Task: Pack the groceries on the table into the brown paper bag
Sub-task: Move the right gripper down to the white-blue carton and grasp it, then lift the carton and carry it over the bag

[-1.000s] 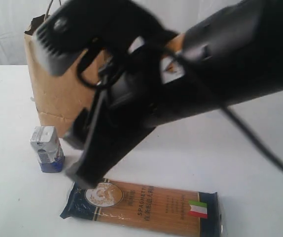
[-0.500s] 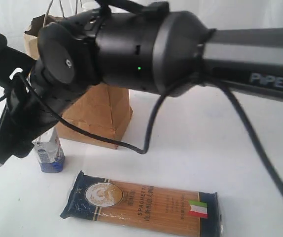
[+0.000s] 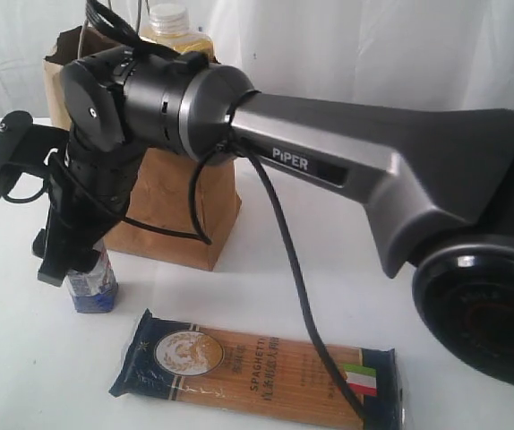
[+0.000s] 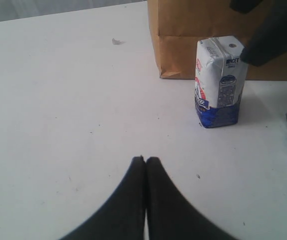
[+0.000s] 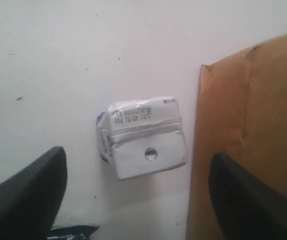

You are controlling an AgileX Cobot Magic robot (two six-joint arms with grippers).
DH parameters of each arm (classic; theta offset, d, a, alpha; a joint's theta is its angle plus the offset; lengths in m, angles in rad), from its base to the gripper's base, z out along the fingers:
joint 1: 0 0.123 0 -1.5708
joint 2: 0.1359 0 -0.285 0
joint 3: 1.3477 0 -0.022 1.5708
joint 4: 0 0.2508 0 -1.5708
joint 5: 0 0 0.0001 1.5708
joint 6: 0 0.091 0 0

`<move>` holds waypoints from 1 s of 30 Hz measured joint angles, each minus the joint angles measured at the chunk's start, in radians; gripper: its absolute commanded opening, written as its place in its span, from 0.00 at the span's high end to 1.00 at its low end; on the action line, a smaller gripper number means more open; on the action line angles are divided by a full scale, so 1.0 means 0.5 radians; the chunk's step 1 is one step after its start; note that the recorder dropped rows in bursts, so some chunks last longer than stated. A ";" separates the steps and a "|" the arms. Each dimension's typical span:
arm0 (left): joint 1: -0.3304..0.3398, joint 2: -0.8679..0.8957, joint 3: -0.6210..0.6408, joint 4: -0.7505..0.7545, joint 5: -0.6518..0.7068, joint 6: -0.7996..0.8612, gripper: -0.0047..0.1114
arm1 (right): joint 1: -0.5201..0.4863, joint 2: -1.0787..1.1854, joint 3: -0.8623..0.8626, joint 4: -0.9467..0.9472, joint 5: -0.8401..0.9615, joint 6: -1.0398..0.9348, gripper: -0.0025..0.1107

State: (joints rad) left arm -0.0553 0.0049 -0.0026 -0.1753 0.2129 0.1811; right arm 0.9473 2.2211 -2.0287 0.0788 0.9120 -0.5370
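Bright, diffuse light floods the scene. The white table is nearly blown out, and the far curtain glows. Shadows are faint and soft-edged. The small carton looks slightly soft up close.

The brown paper bag is creased matt kraft, the spaghetti packet glossy plastic film, the table smooth white.

Lab setup — white curtain, white table

The white table carries three items: the brown paper bag standing upright, the small carton upright just beside its base, and the spaghetti packet lying flat.
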 measured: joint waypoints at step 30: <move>0.000 0.000 0.000 0.000 0.000 0.000 0.96 | -0.024 0.249 -0.106 0.232 -0.098 -0.122 0.90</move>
State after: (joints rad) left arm -0.0553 0.0049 -0.0026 -0.1753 0.2129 0.1811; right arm 0.9355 2.3457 -2.0817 0.1951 0.8631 -0.5979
